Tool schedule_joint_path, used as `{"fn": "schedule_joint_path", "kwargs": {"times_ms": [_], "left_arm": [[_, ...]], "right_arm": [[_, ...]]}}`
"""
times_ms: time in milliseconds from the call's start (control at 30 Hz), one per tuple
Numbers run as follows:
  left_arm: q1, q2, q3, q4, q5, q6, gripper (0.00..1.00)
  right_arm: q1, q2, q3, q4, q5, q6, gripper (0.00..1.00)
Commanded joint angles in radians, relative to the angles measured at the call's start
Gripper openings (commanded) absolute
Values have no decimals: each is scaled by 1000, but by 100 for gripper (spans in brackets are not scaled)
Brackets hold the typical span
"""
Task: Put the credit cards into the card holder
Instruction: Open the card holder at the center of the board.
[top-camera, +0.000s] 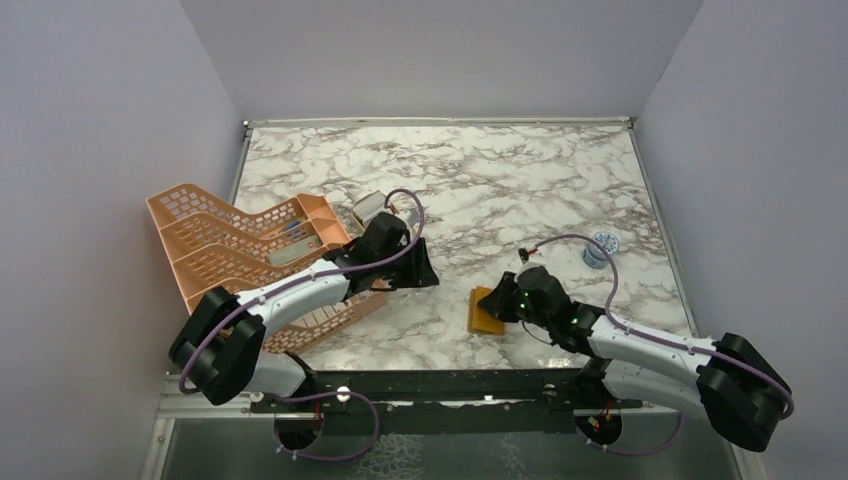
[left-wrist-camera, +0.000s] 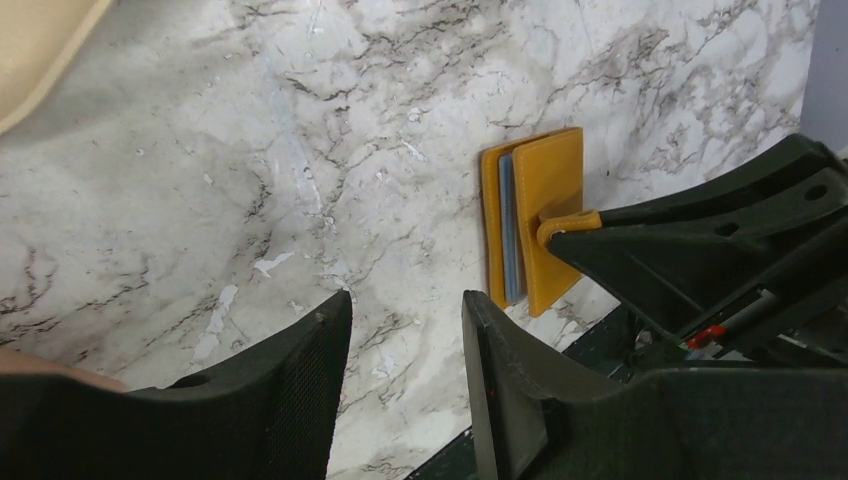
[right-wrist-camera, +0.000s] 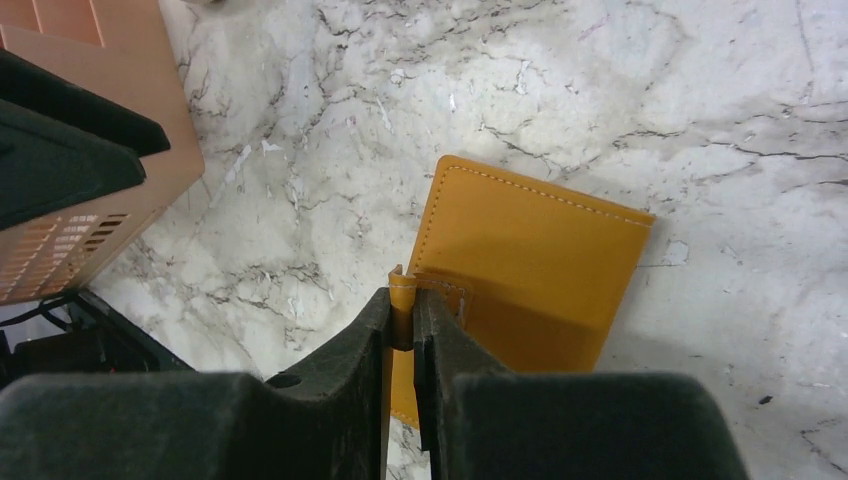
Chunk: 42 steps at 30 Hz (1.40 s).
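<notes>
The mustard-orange card holder (top-camera: 485, 312) lies on the marble near the front edge, its top leaf lifted slightly. My right gripper (right-wrist-camera: 402, 297) is shut on its small strap tab (left-wrist-camera: 568, 222). A pale grey-blue layer (left-wrist-camera: 509, 230) shows between the leaves; I cannot tell whether it is a card or the lining. The credit cards otherwise seem to lie in the tan dish. My left gripper (left-wrist-camera: 405, 305) hangs open and empty over bare marble just left of the holder (left-wrist-camera: 545, 215). In the top view the left gripper (top-camera: 428, 270) is a short way from the right gripper (top-camera: 512, 297).
A big peach lattice rack (top-camera: 235, 250) stands at the left under my left arm, its corner (right-wrist-camera: 110, 220) close to the holder. A tan dish (top-camera: 368, 207) sits behind the rack. A small pale blue round object (top-camera: 600, 248) stands at the right.
</notes>
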Motion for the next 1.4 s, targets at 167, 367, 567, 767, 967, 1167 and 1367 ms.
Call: {"fn": "schedule_joint_path", "kwargs": {"times_ms": [167,367,567,767,967,1167,1367], "left_arm": [[-28,38,12,68,92,-5,48],[-29,57,-46,149,146,-77,48],[-27,36,-85,188,172,-135,47],[-27,-17,-121,343,265,-169,53],[-27,-80,-190,607,395,-291,62],[-27,-165,-215,699,383,-331,67],[-27,-193,-253,822,383,-419,65]], "right_arm": [[-45,-16,81,35,-234,-54,11],[-46,-82,122,44,-296,-32,11],[-45,-172,156,14,-313,-15,11],[-45,-268,253,-67,-294,-21,11],[-45,-339,324,-117,-266,8,11],[-46,-347,340,-78,-302,61,11],[-45,-344,311,-12,-337,119,11]]}}
